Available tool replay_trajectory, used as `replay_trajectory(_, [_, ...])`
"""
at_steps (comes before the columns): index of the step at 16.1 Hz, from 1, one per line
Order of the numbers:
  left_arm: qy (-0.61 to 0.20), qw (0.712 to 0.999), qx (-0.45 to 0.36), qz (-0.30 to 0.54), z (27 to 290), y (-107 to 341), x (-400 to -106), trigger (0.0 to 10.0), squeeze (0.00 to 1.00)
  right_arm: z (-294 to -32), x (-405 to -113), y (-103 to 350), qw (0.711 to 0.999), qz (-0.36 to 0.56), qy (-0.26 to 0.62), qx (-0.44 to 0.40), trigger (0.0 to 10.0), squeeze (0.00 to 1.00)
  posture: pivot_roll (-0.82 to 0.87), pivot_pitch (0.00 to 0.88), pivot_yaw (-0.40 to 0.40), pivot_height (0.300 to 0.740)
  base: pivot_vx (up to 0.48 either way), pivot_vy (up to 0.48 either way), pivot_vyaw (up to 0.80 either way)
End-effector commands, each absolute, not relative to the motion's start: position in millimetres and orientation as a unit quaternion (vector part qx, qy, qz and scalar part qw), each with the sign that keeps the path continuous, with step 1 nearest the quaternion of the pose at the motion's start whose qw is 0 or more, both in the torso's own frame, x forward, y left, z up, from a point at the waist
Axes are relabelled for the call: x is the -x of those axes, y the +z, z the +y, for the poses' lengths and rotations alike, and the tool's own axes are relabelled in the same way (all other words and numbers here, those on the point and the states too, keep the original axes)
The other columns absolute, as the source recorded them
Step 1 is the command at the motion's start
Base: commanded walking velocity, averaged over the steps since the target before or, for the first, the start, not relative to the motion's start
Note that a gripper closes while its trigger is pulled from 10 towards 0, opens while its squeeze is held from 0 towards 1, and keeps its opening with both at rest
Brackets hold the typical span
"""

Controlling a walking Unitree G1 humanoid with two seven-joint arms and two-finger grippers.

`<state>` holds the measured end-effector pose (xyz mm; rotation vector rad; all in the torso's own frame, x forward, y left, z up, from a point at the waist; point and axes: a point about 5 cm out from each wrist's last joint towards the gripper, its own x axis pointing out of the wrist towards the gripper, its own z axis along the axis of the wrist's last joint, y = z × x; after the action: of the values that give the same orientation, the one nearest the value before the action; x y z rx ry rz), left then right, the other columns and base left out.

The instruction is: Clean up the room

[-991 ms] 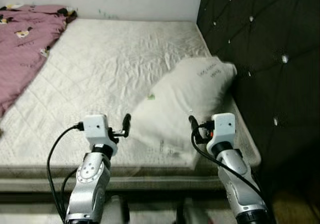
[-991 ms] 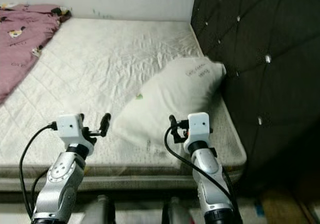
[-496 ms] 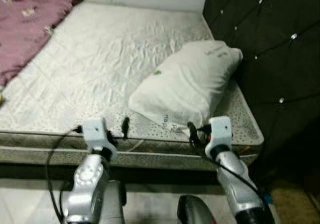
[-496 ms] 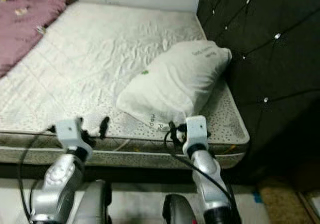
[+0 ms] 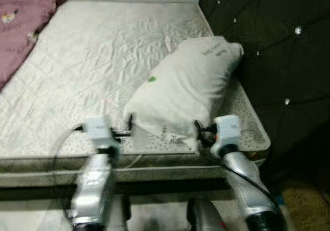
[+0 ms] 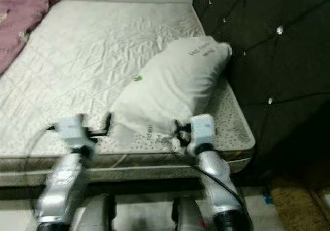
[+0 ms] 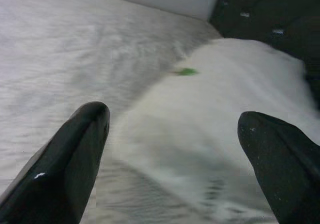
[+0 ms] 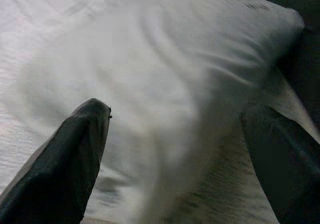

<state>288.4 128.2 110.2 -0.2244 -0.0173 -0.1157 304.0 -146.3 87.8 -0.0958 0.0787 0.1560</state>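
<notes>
On the bed [image 5: 103, 61], the pillow [image 5: 185, 92] looks soft and light; both spread hands, left [image 7: 172, 149] and right [image 8: 175, 149], should pinch its near corners.

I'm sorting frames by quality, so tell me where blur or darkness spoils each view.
Eye views: left arm smeared by motion, pillow fairly sharp, headboard dark. Left wrist view: pillow soft, fingers crisp. Right wrist view: pillow blurred, one finger in shade.
</notes>
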Motion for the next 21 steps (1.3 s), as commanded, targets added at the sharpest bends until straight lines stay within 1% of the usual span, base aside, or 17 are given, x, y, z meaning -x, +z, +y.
replay_trajectory(1, [-0.046,0.993,0.107,-0.009,136.0,110.4,-289.5,10.0,0.00,-143.0,-305.4,91.1,0.996,0.029,0.077,0.042,10.0,0.00,0.00,0.128,-0.037,0.613,0.315,0.000,0.00])
replay_trajectory(3, [-0.044,0.993,0.106,-0.004,136.7,109.1,-289.5,10.0,0.00,-143.1,-306.6,91.4,0.996,0.028,0.075,0.043,10.0,0.00,0.00,0.130,-0.035,0.613,0.285,0.000,0.00])
replay_trajectory(7, [-0.045,0.993,0.107,-0.005,136.8,108.3,-288.7,10.0,0.00,-142.3,-306.7,90.6,0.996,0.029,0.078,0.038,10.0,0.00,0.00,0.127,-0.035,0.613,0.063,0.000,0.00])
replay_trajectory(8, [-0.053,0.992,0.112,-0.008,135.6,109.0,-288.9,10.0,0.00,-141.4,-306.6,90.9,0.996,0.026,0.081,0.032,10.0,0.00,0.00,0.127,-0.035,0.603,0.319,0.000,0.00])
replay_trajectory(9, [-0.053,0.993,0.108,-0.005,134.5,108.7,-289.9,10.0,0.00,-141.1,-307.2,91.2,0.996,0.026,0.080,0.036,10.0,0.00,0.00,0.123,-0.034,0.583,0.304,0.000,0.00])
replay_trajectory(10, [-0.053,0.993,0.108,-0.005,134.4,108.6,-290.1,10.0,0.00,-141.1,-307.3,91.2,0.996,0.026,0.080,0.036,10.0,0.00,0.00,0.123,-0.034,0.578,0.304,0.000,0.00])
replay_trajectory(11, [-0.069,0.991,0.118,-0.011,131.3,110.7,-289.3,10.0,0.00,-141.1,-307.6,91.5,0.996,0.025,0.079,0.037,10.0,0.00,0.00,0.122,-0.032,0.563,0.480,0.000,0.00])
replay_trajectory(12, [-0.063,0.991,0.115,-0.010,131.2,110.7,-289.7,10.0,0.00,-141.4,-307.8,91.8,0.996,0.023,0.079,0.037,10.0,0.00,0.00,0.118,-0.033,0.553,0.319,0.000,0.00])
replay_trajectory(16, [-0.064,0.991,0.117,-0.010,132.0,109.8,-290.6,10.0,0.00,-141.6,-308.3,90.8,0.996,0.024,0.081,0.041,10.0,0.00,0.00,0.108,-0.034,0.553,0.196,0.000,0.00])
replay_trajectory(20, [-0.057,0.992,0.113,-0.006,131.4,108.8,-291.9,10.0,0.00,-141.4,-309.4,90.3,0.995,0.026,0.085,0.043,10.0,0.00,0.01,0.100,-0.034,0.553,0.000,0.000,0.00])
replay_trajectory(21, [-0.057,0.992,0.113,-0.006,131.3,108.7,-292.1,10.0,0.00,-140.7,-309.2,90.8,0.995,0.023,0.087,0.042,10.0,0.00,0.01,0.100,-0.034,0.538,0.000,0.000,0.00])
